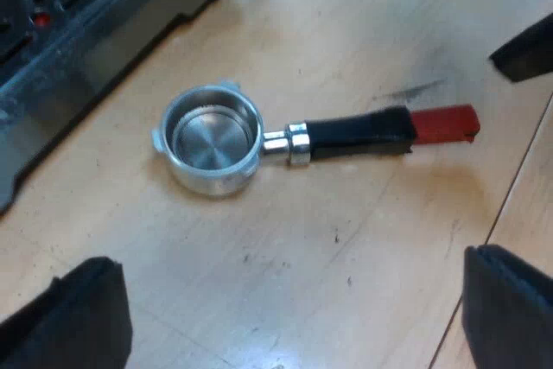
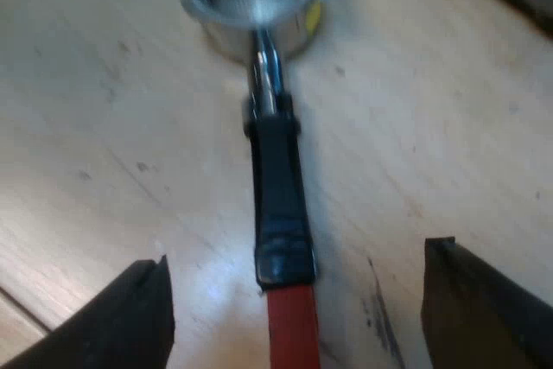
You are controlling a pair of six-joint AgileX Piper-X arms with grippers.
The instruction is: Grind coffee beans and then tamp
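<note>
The silver metal holder with a black, red-tipped handle lies loose on the pale wooden tabletop, near the steel espresso machine's base. The right gripper hangs open, its fingers either side of the handle. The left gripper hangs open over the holder.

You've got a light wood table w/ a few dark scuff marks. On it: the metal holder lying flat, basket mouth up, red handle end pointing away from the espresso machine, which stands near, not touching.
</note>
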